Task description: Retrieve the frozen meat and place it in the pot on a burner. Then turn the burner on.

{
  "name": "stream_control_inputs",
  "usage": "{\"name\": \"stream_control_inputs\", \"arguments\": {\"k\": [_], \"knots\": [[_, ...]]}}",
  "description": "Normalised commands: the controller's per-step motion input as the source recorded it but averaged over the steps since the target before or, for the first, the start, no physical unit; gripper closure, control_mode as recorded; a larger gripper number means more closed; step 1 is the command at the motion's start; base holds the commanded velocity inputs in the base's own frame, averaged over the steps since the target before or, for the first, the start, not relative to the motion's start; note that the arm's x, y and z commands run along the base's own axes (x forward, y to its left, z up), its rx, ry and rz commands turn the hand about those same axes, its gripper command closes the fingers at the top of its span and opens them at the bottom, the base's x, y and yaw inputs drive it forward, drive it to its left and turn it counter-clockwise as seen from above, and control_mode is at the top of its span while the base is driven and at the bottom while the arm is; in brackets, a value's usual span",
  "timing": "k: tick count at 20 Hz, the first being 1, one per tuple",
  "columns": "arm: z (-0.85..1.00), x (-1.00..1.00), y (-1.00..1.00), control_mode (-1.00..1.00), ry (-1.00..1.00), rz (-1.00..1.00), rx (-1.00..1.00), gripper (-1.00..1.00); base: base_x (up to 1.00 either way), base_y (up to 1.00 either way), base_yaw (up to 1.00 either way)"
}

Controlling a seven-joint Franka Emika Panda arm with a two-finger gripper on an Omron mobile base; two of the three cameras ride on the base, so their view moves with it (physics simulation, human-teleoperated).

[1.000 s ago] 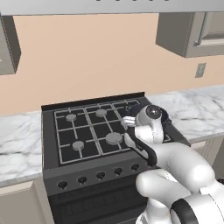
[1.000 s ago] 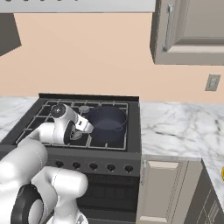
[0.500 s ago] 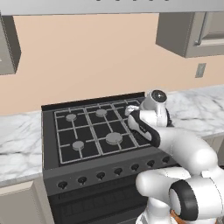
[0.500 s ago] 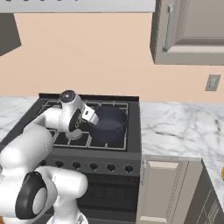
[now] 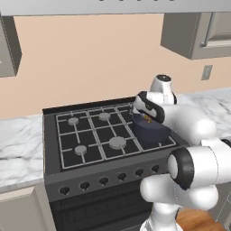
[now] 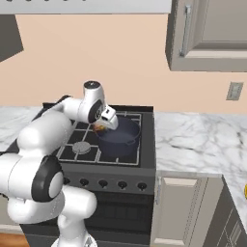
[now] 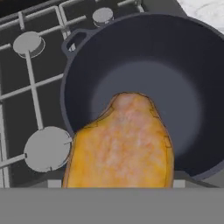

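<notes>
Orange-brown frozen meat (image 7: 120,144) above the dark pot (image 7: 183,70)
Gripper (image 6: 102,127) clasps the meat over the stove's (image 5: 63,171) right-hand edge; no readable writing.

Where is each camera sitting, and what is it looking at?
Left base view: behind the arm's left, looking down at the stove; the white arm rises from the lower right.
Right base view: behind the arm's right, facing the same stove; the arm rises from the lower left.
Hand view: on the hand, looking down into the pot past the frozen meat.
All three share the pot and meat.
</notes>
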Motion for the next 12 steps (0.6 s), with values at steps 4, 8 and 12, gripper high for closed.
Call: {"name": "stream_control_inputs", "arguments": {"k": [4, 8, 12], "knots": [[-0.02, 0.17, -0.24, -1.00, 0.25, 0.05, 0.00, 1.00, 0.00, 0.00, 0.00], [-0.15, 0.21, -0.02, -1.00, 0.02, 0.00, 0.00, 1.00, 0.00, 0.00, 0.00], [-0.19, 0.50, -0.06, -1.00, 0.00, 0.01, 0.00, 1.00, 0.00, 0.00, 0.00]]}}
